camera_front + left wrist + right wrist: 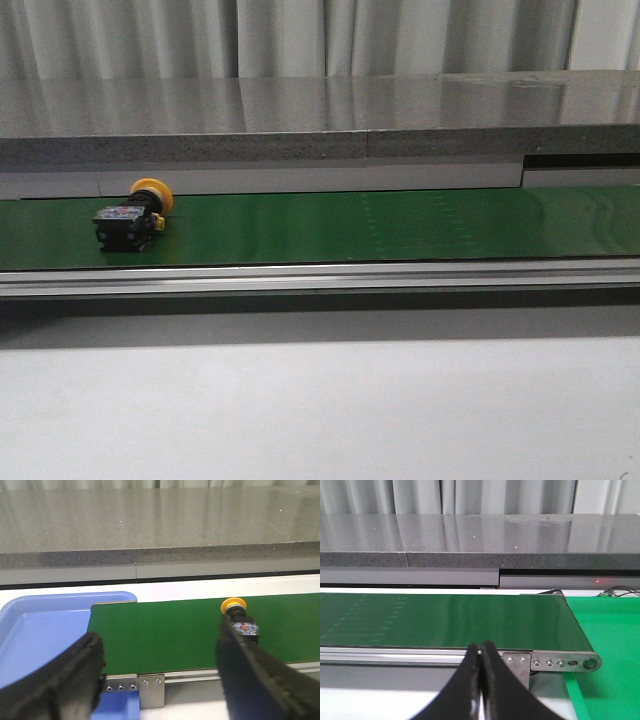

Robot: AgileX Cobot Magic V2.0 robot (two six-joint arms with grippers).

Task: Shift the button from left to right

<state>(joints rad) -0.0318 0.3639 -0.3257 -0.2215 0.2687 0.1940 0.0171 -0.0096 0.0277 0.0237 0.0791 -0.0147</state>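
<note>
— Where your button point(135, 215) lay on the green belt point(350, 225), toward its left end, how did it look?
— Tipped on its side, yellow head, dark body. Your left gripper point(160, 675) was spread wide near it; your right gripper point(480, 680) was pressed together.

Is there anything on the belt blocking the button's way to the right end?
Nothing visible. The button lies on its side on the green belt, near the left in the front view. Rightward, the belt surface is bare to its end in the right wrist view.
</note>
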